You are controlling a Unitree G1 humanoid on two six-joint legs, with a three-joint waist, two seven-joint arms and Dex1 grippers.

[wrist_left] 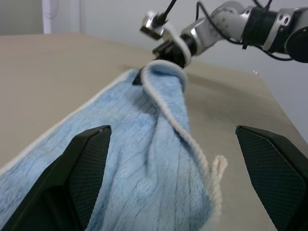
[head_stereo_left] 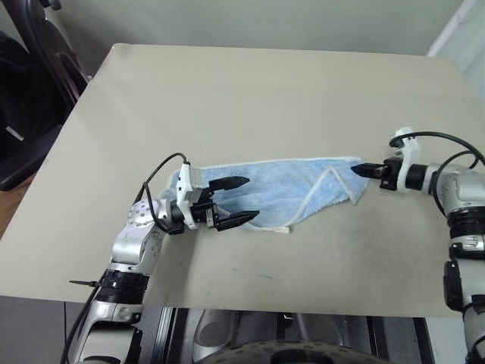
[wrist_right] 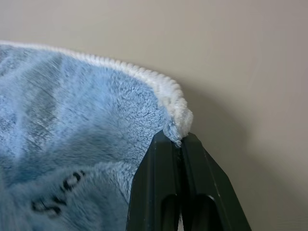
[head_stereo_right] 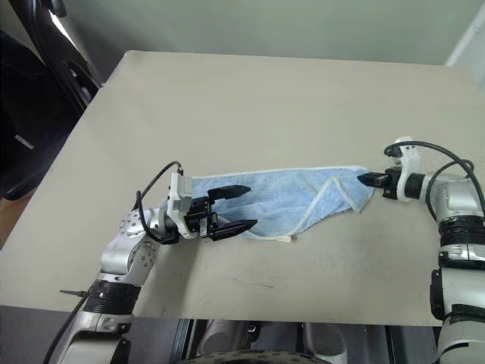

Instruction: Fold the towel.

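The light blue towel (head_stereo_left: 284,186) lies bunched in a long strip across the beige table (head_stereo_left: 265,83), with its whitish edging looping over itself near the right end. My right gripper (head_stereo_left: 358,170) is shut on the towel's right corner and holds it slightly off the table. In the right wrist view the two black fingers (wrist_right: 163,183) pinch the whitish edge, and a dark embroidered mark (wrist_right: 57,198) shows beside them. My left gripper (head_stereo_left: 251,199) stands open at the towel's left end, one finger over the cloth, pointing toward the right gripper (wrist_left: 166,47).
A dark chair-like object (head_stereo_left: 30,91) stands off the table's left side. The table's near edge (head_stereo_left: 250,307) runs beneath my left arm. Bare tabletop stretches behind the towel to the far edge.
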